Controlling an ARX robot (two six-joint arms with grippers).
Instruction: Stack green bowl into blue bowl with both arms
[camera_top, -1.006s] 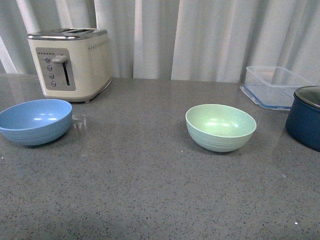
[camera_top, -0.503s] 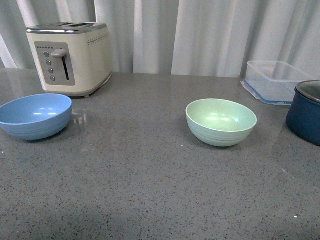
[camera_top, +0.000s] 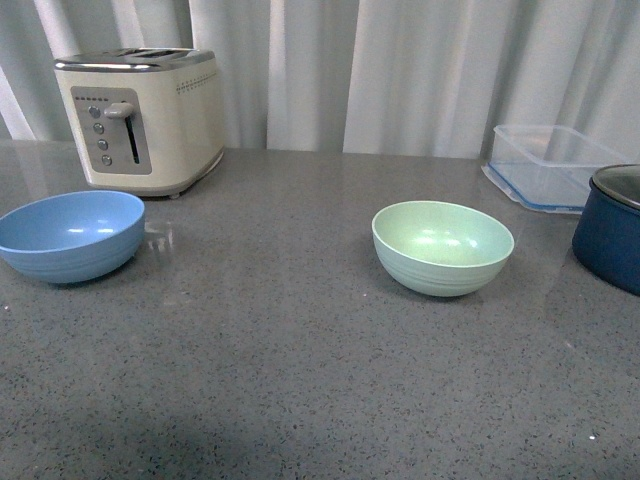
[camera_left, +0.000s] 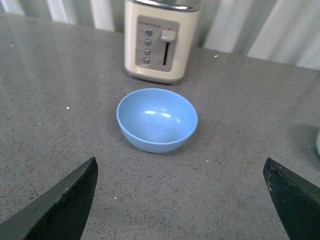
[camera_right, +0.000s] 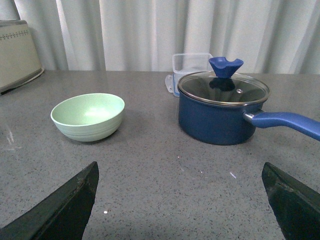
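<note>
Moved: only my body camera's aim. Everything sits a touch lower in the front view than half a second ago, and both bowls keep their spots on the countertop (camera_top: 300, 380).
Green bowl (camera_top: 442, 248): upright and empty, at about 2 o'clock of the counter's middle, well apart from its partner.
Blue bowl (camera_top: 70, 235): upright and empty at 9 o'clock, near the toaster (camera_top: 148, 115) at 11 o'clock.
Left gripper (camera_left: 180, 172): fingers spread wide with nothing between them, facing the blue bowl. I judge I am there to steady the receiver.
Right gripper (camera_right: 180, 172): equally wide and empty, facing the gap between the navy pot and the green bowl, which is the one to lift.
Navy lidded pot (camera_top: 612, 228): at 3 o'clock of the green bowl, near enough that I should mind it when reaching.
</note>
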